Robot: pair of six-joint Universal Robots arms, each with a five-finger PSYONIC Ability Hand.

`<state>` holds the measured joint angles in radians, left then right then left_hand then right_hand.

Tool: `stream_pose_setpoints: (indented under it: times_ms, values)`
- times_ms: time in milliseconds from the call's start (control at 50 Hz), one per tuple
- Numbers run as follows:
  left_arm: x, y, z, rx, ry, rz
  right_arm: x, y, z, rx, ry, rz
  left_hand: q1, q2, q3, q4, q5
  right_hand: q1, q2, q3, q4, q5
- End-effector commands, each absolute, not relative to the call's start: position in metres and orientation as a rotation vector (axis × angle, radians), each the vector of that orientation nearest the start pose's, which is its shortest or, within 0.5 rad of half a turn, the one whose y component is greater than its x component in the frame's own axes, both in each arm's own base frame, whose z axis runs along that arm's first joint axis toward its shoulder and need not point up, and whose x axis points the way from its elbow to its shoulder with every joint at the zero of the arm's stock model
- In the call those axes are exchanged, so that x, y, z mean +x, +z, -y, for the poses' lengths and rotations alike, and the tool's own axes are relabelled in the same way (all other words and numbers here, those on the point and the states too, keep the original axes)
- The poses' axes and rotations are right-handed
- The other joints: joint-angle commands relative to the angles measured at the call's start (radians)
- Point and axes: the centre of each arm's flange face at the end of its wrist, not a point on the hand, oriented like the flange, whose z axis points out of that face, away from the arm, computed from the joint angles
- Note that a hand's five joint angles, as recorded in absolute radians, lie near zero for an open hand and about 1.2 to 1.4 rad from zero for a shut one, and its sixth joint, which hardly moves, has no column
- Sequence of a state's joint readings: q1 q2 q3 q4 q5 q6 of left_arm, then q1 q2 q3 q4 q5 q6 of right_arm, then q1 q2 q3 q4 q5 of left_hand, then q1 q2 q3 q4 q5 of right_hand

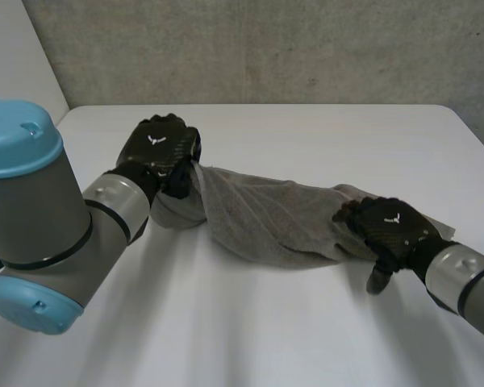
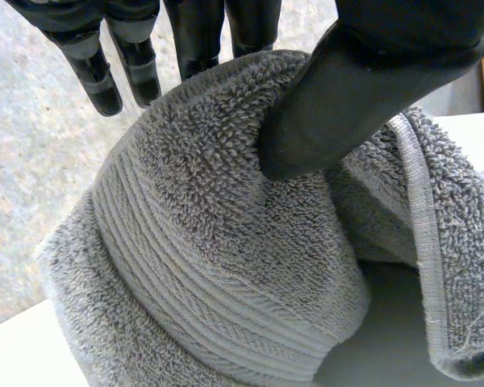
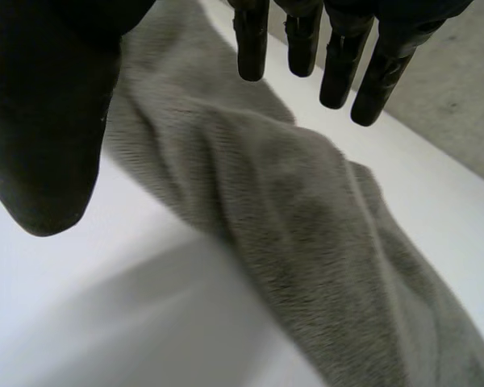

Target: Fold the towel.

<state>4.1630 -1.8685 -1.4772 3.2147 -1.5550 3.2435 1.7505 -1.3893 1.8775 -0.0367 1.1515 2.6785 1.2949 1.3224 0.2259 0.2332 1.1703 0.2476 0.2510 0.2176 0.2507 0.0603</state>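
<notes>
In the head view, a grey towel lies bunched in a long roll across the white bench. The left hand is at one end and the right hand is over the other. In the left wrist view, the thumb and fingers pinch a thick fold of towel. In the right wrist view, the fingers hang straight, apart from the thumb, above the towel.

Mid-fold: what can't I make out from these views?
1. Corners of the towel: head view, lost in bunched folds and under the left hand and right hand.
2. Right hand's hold on the towel: right wrist view, cloth leaves frame under the palm.
3. The towel's other end: left wrist view, cut off at the frame edge.
</notes>
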Motion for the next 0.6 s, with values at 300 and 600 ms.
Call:
stream_pose_setpoints:
  times_ms: [300,600]
  values:
    - [-0.290,0.236,0.223,0.870,-2.175,-2.520,0.243,0.131,0.290,-0.975,-1.591,-2.183,0.101,0.074,-0.051,-0.059,0.051,1.146,1.143,-0.043,-0.076,1.159]
    - [-0.271,0.288,0.216,0.736,-2.391,-2.389,0.240,0.276,0.271,-0.982,-1.955,-1.896,0.101,0.074,-0.051,-0.059,0.051,1.149,1.145,-0.043,-0.076,1.161]
